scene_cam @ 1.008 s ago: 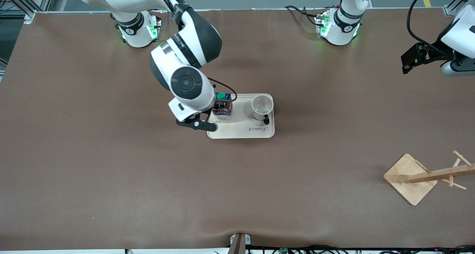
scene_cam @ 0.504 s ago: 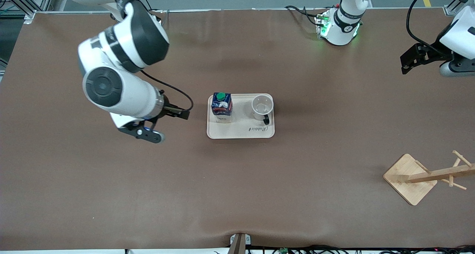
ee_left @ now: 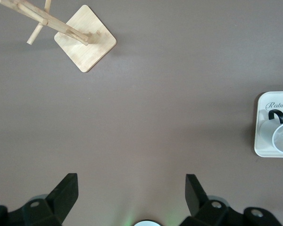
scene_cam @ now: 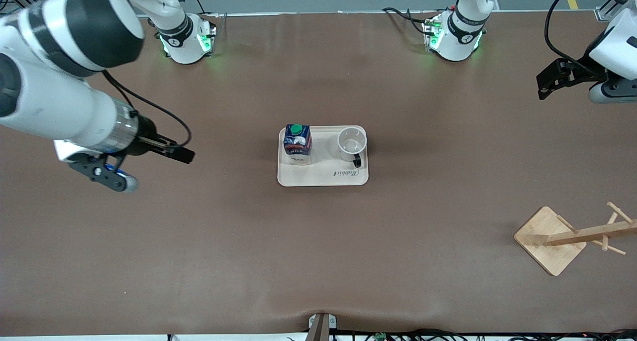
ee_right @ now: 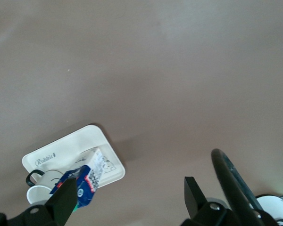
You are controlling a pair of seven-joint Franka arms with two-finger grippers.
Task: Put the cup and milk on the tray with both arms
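As seen from the front, the tray (scene_cam: 322, 177) lies mid-table with the milk (scene_cam: 297, 144) and the cup (scene_cam: 352, 143) standing upright on it. The milk occupies the end toward the right arm; the cup occupies the end toward the left arm, its handle turned toward the camera. The two stand apart. The right gripper (scene_cam: 175, 152) hangs over bare table toward the right arm's end, well apart from the tray, holding nothing. The left gripper (scene_cam: 546, 84) waits over the table edge at the left arm's end, also holding nothing. A wooden rack (scene_cam: 572, 236) stands near that end, nearer the camera than the tray.

From the left wrist, the left gripper (ee_left: 131, 193) shows its fingers (ee_left: 66, 190) spread wide over bare table with nothing between them. The rack (ee_left: 82, 40) and one end of the tray (ee_left: 262, 122) with the cup (ee_left: 282, 136) are well clear of the fingers.

From the right wrist, the right gripper (ee_right: 129, 200) shows its fingers (ee_right: 66, 200) spread wide and empty. The tray (ee_right: 70, 148), milk (ee_right: 87, 181) and cup (ee_right: 37, 190) lie well away from the fingers.
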